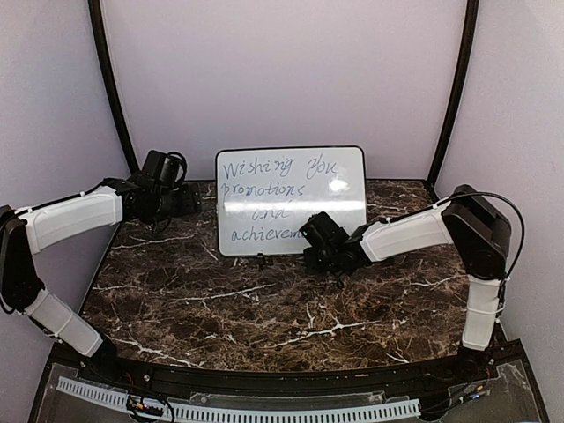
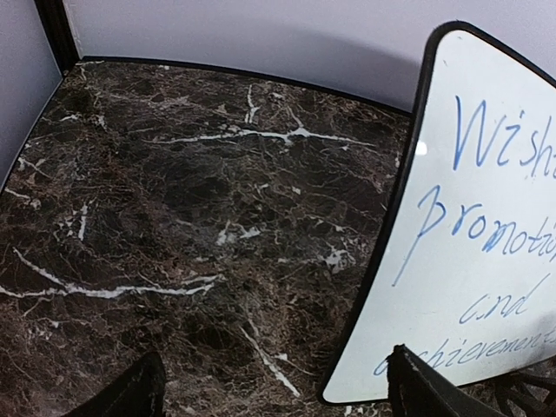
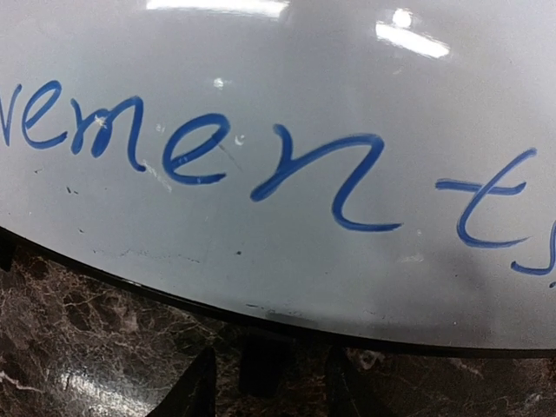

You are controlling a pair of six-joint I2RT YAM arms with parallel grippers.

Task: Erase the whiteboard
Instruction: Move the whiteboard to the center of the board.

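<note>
The whiteboard (image 1: 291, 201) stands upright at the back middle of the marble table (image 1: 264, 308), covered in blue handwriting. My left gripper (image 1: 190, 203) is beside its left edge. In the left wrist view it (image 2: 278, 401) is open wide, and its right finger (image 2: 426, 391) overlaps the board's lower left corner (image 2: 452, 261). My right gripper (image 1: 310, 240) is low in front of the board's bottom right part. In the right wrist view it (image 3: 269, 391) is open below the board's bottom edge (image 3: 287, 217). A small dark block (image 3: 265, 363) stands between the fingers with gaps on both sides. No eraser shows.
A small black foot (image 1: 262, 257) sticks out under the board's bottom edge. Pale walls with black posts (image 1: 110, 88) close in the back and sides. Bare marble lies in front of the board and to its left (image 2: 174, 217).
</note>
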